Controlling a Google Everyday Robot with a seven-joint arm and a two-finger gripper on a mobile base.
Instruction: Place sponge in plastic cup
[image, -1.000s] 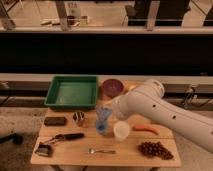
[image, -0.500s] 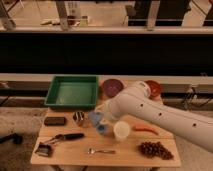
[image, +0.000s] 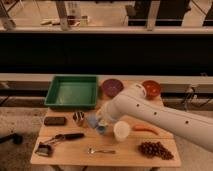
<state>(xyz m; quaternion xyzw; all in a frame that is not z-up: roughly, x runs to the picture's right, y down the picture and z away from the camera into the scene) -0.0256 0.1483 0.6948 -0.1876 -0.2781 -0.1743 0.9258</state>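
My gripper (image: 101, 119) is at the end of the white arm, low over the middle of the wooden table (image: 125, 155). The arm's end covers most of it. A light blue-grey sponge (image: 92, 120) shows right at its left side; I cannot tell whether it is held. The small blue plastic cup (image: 102, 129) stands just below the gripper, partly hidden by it. A wider white cup (image: 121, 130) stands to the cup's right. A small shiny metal cup (image: 78, 118) stands to the left of the sponge.
A green tray (image: 72, 91) sits at the back left, with a purple bowl (image: 111, 87) and an orange bowl (image: 151, 89) to its right. A carrot (image: 145, 129), grapes (image: 155, 149), a fork (image: 100, 150), a black-handled brush (image: 60, 138) and a dark block (image: 54, 120) lie around.
The arm has swung left and lower over the middle of the table. The light blue sponge at its tip has shifted left with it, towards the metal cup.
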